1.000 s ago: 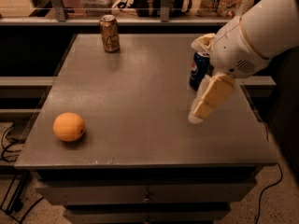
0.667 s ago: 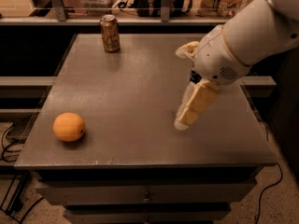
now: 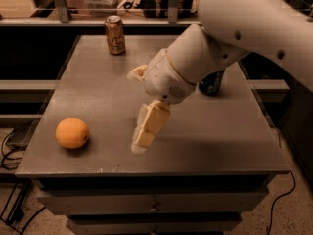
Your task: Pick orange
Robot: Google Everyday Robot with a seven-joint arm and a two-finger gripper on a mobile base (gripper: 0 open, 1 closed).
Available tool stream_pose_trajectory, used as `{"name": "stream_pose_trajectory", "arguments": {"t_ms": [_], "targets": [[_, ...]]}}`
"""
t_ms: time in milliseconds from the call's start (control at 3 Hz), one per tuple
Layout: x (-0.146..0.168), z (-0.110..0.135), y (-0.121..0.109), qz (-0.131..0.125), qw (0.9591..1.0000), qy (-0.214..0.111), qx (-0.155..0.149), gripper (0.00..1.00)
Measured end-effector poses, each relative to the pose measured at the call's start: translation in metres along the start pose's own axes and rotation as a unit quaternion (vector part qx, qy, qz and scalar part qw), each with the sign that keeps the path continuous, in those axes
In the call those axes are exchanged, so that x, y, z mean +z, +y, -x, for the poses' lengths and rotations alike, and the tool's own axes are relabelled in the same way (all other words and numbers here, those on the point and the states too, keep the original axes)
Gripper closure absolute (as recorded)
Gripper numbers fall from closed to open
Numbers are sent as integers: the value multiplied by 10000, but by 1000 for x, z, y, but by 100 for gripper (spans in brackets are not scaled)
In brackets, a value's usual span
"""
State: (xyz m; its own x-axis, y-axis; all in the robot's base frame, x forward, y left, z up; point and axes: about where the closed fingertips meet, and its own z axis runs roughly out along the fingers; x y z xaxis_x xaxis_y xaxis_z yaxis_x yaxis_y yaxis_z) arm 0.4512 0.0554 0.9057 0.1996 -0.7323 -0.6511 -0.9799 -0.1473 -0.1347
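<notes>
Leftward toward the orange (image 3: 72, 132), which lay unmoved near the front-left corner of the table (image 3: 220, 141), the gripper (image 3: 145, 131) had swung. It hung over the tabletop, apart from the fruit on its left; it was open. A clean pick probably needed it centred above the orange, descending straight so the fruit could not roll.
</notes>
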Motion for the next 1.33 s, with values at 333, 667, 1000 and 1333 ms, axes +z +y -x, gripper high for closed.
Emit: {"name": "stream_pose_trajectory", "arguments": {"t_ms": [333, 667, 1000, 1333], "targets": [[43, 23, -3, 406, 9989, -238, -33, 0], [78, 51, -5, 725, 9957, -581, -12, 0], [109, 70, -3, 994, 9917, -819, -50, 0], [128, 82, -4, 1123, 9888, -978, -59, 0]]}}
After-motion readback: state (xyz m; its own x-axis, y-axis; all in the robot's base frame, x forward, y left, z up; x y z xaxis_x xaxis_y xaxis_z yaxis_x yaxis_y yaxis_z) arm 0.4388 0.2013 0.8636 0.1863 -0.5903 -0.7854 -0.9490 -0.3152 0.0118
